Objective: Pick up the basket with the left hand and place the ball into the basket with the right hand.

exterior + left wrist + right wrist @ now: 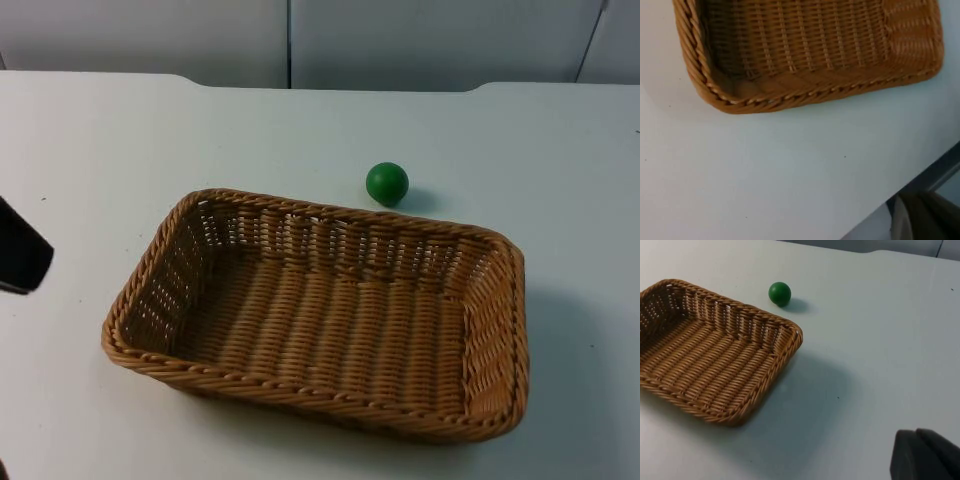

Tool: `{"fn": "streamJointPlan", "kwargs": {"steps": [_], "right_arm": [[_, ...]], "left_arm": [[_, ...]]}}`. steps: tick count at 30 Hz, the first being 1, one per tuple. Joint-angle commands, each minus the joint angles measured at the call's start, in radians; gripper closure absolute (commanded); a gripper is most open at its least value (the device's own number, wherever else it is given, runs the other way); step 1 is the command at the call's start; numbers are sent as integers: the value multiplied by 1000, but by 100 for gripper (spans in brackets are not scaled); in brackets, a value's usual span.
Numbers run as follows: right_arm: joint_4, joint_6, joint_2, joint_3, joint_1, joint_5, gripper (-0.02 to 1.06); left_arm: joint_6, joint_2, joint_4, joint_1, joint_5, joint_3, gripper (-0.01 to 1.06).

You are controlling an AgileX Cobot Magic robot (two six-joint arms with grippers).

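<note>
Looks like pretty much square one, tbh. Can see the wicker basket point(330, 320) sitting flat on the white table point(560, 150), roughly mid-surface and closer to the near edge than the far one, empty inside, a bit skewed against the table edges. Can't spot anything gripping its rim, so calling the pick-up step not done yet. Found the green ball point(387, 183) resting on the bare surface just beside the basket's far long wall, on the far-edge side, seemingly with a sliver of gap rather than touching, though hard to swear to. Definitely outside the basket, so counting the drop-in step as not done either. Got the left gripper point(22, 258) poking in at the left edge of the surface, apart from the basket's short left wall, with nothing visibly in it; can't tell spread from pressed together on that claw. From its wrist view, looking at one rim and corner of the basket across a strip of bare table. Got the right gripper point(925, 456) hanging over the right part of the surface, well apart from both ball and basket, nothing visibly in it; no telling spread from squeezed there either. Guessing the to-do list as everything: close in on the rim with the left, lift, then grab the ball with the right and carry over the wall into the basket. Worth minding a round ball rolling away on a sloppy approach
</note>
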Motion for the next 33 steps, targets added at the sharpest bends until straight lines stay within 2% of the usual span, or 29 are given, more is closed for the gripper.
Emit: {"fn": "streamJointPlan", "kwargs": {"steps": [1, 3, 8, 9, 13, 17, 20, 23, 24, 28, 29, 31, 33], "right_arm": [[2, 1, -6, 5, -6, -9, 105], [2, 1, -6, 5, -6, -9, 105], [2, 1, -6, 5, -6, -9, 105], [2, 1, -6, 5, -6, -9, 105], [2, 1, -6, 5, -6, -9, 105], [2, 1, -6, 5, -6, -9, 105], [2, 1, -6, 5, -6, -9, 105], [2, 1, -6, 5, -6, -9, 105], [2, 1, -6, 5, -6, -9, 105], [2, 1, -6, 5, -6, -9, 105], [2, 1, -6, 5, -6, -9, 105], [2, 1, -6, 5, -6, -9, 105], [2, 1, -6, 5, -6, -9, 105]], "left_arm": [[-5, 44, 14, -35, -62, -4, 105], [-21, 59, 29, -55, -93, -4, 105], [-57, 87, 81, -137, -232, -4, 105], [-57, 87, 81, -137, -232, -4, 105], [-122, 119, 178, -164, -323, -4, 105], [-132, 155, 188, -164, -369, -10, 105], [-132, 186, 186, -164, -366, -33, 104], [-130, 245, 188, -177, -358, -78, 94], [-130, 245, 188, -177, -358, -78, 94], [-130, 341, 197, -212, -358, -130, 61], [-130, 341, 197, -212, -358, -130, 61], [-130, 408, 201, -218, -361, -173, 46], [-130, 437, 207, -218, -367, -189, 45]]}}
